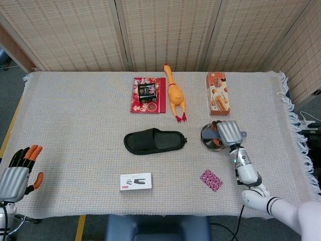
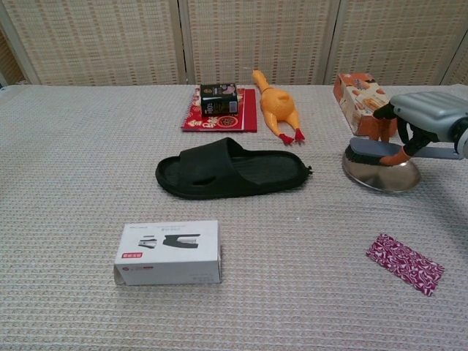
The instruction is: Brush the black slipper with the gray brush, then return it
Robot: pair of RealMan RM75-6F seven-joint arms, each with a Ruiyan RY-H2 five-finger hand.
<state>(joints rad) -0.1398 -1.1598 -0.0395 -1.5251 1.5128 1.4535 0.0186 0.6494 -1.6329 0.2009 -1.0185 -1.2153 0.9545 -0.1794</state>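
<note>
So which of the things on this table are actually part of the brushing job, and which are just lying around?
Part of the job:
gray brush, held by the right hand above the metal dish
black slipper

Lying about:
rubber chicken
red book
dark box on it
snack box
white box
patterned packet

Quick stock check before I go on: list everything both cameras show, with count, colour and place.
foam slipper: 1, black, table centre
bristle brush: 1, gray, lifted above dish
metal dish: 1, silver, right side
rubber chicken: 1, yellow, far centre
printed booklet: 1, red, far centre, dark box on it
snack carton: 1, orange, far right
cardboard box: 1, white, near front
patterned packet: 1, maroon, near right
right hand: holds brush
left hand: open, over table's near left corner
</note>
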